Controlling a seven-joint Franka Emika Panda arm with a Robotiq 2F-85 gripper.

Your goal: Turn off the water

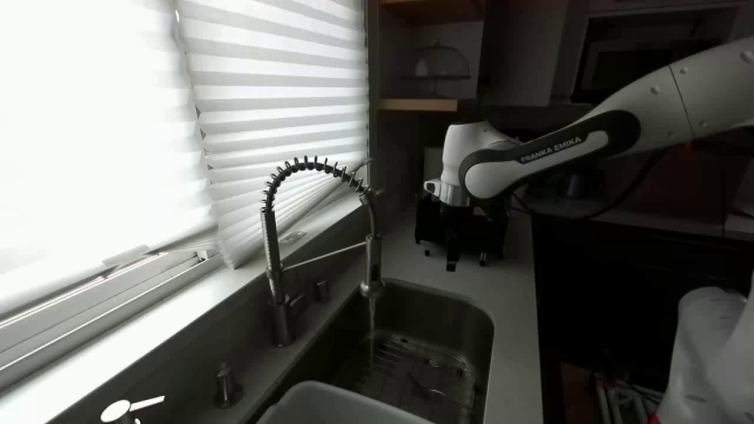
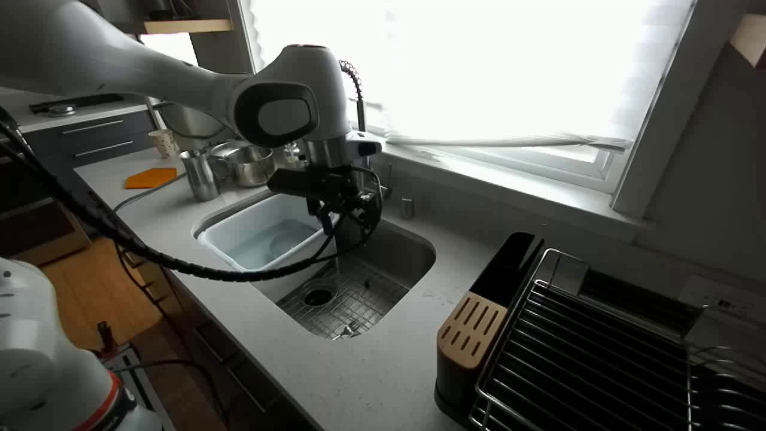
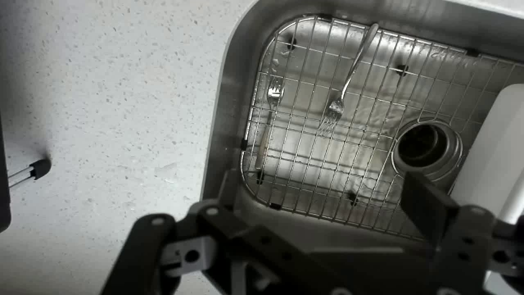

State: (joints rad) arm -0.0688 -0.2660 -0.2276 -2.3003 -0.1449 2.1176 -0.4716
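A metal faucet with a coiled spring neck (image 1: pixel 273 247) stands behind the sink in an exterior view. A thin water stream (image 1: pixel 372 330) falls from its spray head (image 1: pixel 372 271) into the sink (image 1: pixel 439 306). The lever handle (image 1: pixel 298 304) sits low on the faucet's side. It also shows behind my gripper in an exterior view (image 2: pixel 388 178). My gripper (image 3: pixel 327 194) points down, open and empty, its two fingers wide apart. In an exterior view my gripper (image 1: pixel 452 262) is to the right of the spray head, apart from it. The faucet is outside the wrist view.
A light plastic tub (image 2: pixel 230 251) fills part of the sink. Forks (image 3: pixel 336 107) lie on the sink's wire grid (image 3: pixel 311 164). A black dish rack (image 2: pixel 586 353) stands on the counter. Metal pitchers (image 2: pixel 202 176), a soap pump (image 1: pixel 225 383), and a window blind (image 1: pixel 283 88) are near.
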